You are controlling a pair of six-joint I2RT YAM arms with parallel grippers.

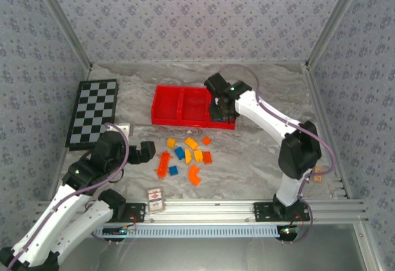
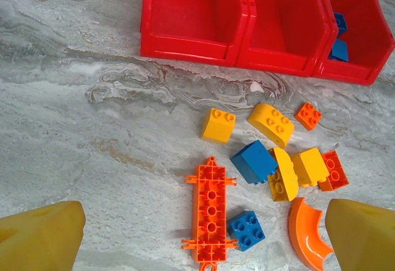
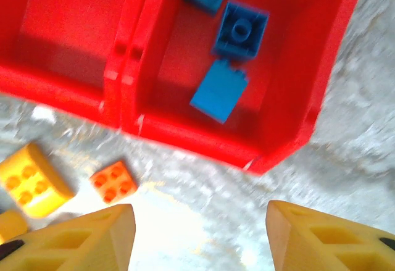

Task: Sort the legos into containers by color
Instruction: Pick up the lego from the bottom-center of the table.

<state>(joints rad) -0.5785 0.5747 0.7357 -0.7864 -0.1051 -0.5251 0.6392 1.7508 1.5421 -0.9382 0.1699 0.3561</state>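
Red tray, blue, yellow and orange legos, black-and-white checkerboard

Three blue bricks in red tray's end compartment; fingers apart, empty.

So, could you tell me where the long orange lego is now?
The long orange lego lies below the red tray in the top view, a small blue brick just right of it.
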